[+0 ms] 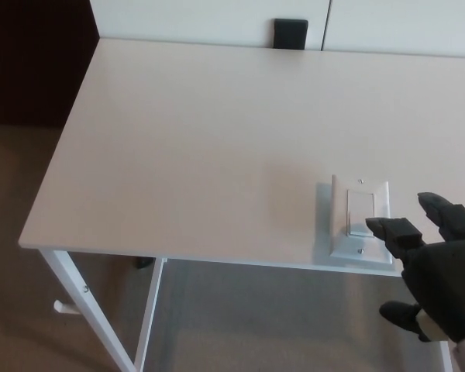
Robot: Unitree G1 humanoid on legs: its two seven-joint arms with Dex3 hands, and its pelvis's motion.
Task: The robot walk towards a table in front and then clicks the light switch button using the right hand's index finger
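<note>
Reaching in from our right, our right hand (438, 275) hangs at the near edge of the white table (186, 147), its fingers spread apart and holding nothing. We see the index finger (391, 230) stretched ahead of the palm, its tip at the lower right corner of the light switch (360, 221), on or just over the bottom edge of the rocker; we cannot tell whether it presses or merely touches. The switch box lies flat just ahead of and to the left of the hand, near the table's front edge. A second finger (447, 215) points forward to the right of the plate, clear of it, and the thumb (399, 314) hangs below the table edge. Our left hand is out of sight.

We judge the main risk to be an off-centre push: with the fingertip so near the rocker's corner, it could slide off onto the plate and leave the switch unclicked. The box appears to sit loose on the tabletop, so a forward shove rather than a downward press might skate it away from the hand.
</note>
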